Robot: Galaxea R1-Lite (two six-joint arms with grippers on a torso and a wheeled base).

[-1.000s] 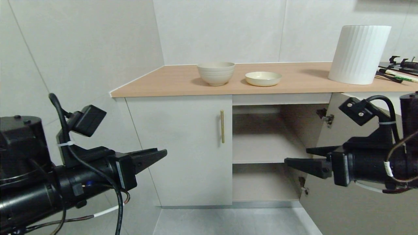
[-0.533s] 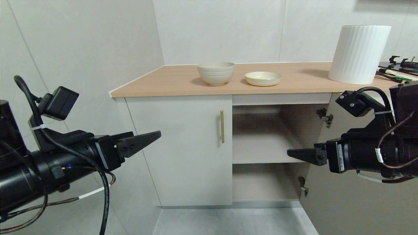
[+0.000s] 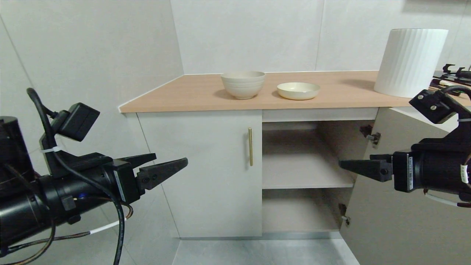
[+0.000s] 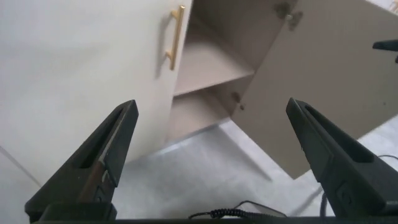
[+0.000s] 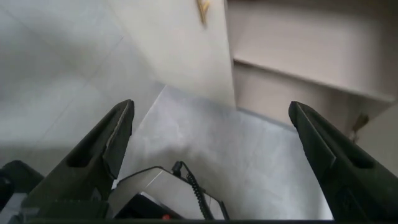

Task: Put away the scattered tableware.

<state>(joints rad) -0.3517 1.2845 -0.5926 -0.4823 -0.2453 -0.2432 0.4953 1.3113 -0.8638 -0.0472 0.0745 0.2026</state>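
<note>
A cream bowl (image 3: 243, 84) and a shallow cream dish (image 3: 298, 90) stand side by side on the wooden countertop (image 3: 184, 95). Below them the cabinet's right half stands open, showing a bare shelf (image 3: 301, 173) and a bare bottom (image 3: 294, 215). My left gripper (image 3: 170, 160) hangs open and empty in front of the closed left door, well below the counter. My right gripper (image 3: 355, 161) is open and empty at shelf height, beside the open door. Both wrist views show wide-spread fingers (image 4: 106, 155) (image 5: 102, 152) with nothing between them.
The closed left door carries a brass handle (image 3: 250, 146). The open right door (image 3: 397, 221) swings out beneath my right arm. A tall white ribbed container (image 3: 414, 60) and some dark utensils (image 3: 452, 71) occupy the counter's right end. A tiled wall closes the left side.
The head view has shifted slightly. My right gripper rose and drew back to the right, its fingertips still in front of the cabinet opening. My left gripper rose, then dipped a little.
</note>
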